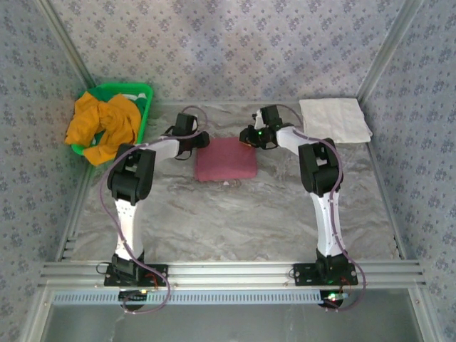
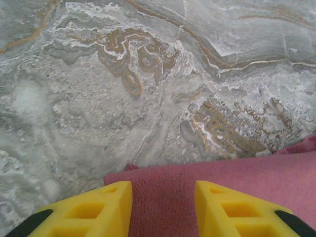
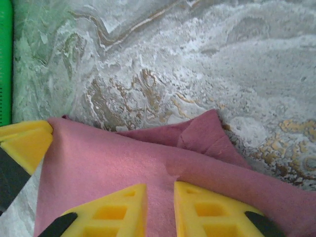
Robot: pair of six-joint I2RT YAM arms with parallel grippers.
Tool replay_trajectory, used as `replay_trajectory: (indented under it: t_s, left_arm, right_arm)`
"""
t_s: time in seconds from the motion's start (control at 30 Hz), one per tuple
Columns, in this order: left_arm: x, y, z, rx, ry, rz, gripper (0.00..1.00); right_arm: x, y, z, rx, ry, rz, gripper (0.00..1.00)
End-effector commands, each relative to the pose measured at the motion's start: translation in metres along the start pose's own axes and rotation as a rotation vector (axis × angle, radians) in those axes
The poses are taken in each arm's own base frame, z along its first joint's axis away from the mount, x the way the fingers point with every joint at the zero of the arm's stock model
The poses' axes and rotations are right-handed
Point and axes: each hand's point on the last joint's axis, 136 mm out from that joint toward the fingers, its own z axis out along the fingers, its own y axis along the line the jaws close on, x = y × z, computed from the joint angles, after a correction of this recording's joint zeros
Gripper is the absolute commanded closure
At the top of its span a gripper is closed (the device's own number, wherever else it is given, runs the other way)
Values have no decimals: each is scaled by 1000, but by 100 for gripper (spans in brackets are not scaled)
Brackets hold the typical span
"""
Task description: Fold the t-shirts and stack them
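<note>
Top view: the folded maroon t-shirt lies on the table, with the left gripper and right gripper at its far corners. Left wrist: jaws part open over its edge, holding nothing. Right wrist: jaws nearly together on the cloth; I cannot tell if they grip.

Maroon t-shirt, mustard-orange t-shirt (green basket), marbled grey table

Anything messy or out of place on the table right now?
A corner of the folded maroon t-shirt pokes out from under the fold beside the right gripper, so that edge looks uneven. The crumpled mustard-orange t-shirt spills over the green plastic basket's rim.
</note>
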Motion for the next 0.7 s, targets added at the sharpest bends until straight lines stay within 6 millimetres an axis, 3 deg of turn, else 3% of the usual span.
replay_trajectory:
  t_s: [0.0,0.13,0.23,0.33,0.4,0.53,0.67]
  left_arm:
    - [-35,-16,-41,3,-74,37,60]
    - [-31,-34,-75,52,-109,9,58]
    - [-3,-59,-92,115,-81,12,58]
    - [39,-74,-98,164,-29,17,58]
    - [64,-72,-95,178,6,-5,58]
    - [110,-44,-77,120,87,-35,58]
    - [137,-25,-64,67,154,-48,60]
  right_arm:
    - [-9,26,-31,-12,-16,-29,73]
    - [7,49,-58,-41,-31,-68,69]
    - [36,64,-65,-98,14,-81,69]
    - [70,66,-65,-122,53,-78,69]
    - [85,61,-64,-124,69,-73,69]
    - [109,36,-48,-76,107,-41,69]
    - [131,9,-37,-30,154,4,70]
